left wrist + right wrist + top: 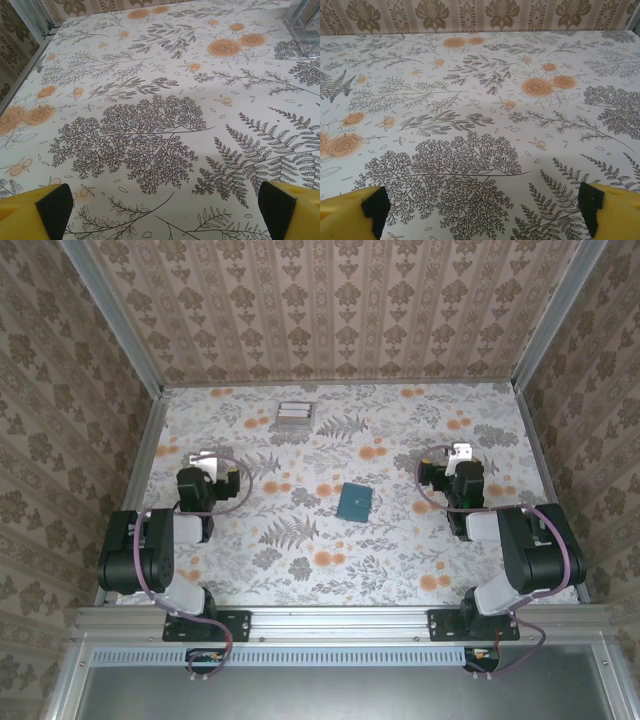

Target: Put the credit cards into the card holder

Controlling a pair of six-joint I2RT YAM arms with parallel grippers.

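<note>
The card holder, a small dark teal rectangle, lies closed and flat near the middle of the table. The credit cards, pale grey with darker stripes, lie together at the far centre-left of the table. My left gripper is at the left side, well to the left of the holder. In the left wrist view that gripper is open, yellow fingers wide apart over bare patterned cloth. My right gripper is to the right of the holder. In the right wrist view it is open too, with nothing between its fingers.
The table is covered with a white cloth printed with ferns and orange flowers. Patterned walls and aluminium posts close in the back and both sides. An aluminium rail runs along the near edge by the arm bases.
</note>
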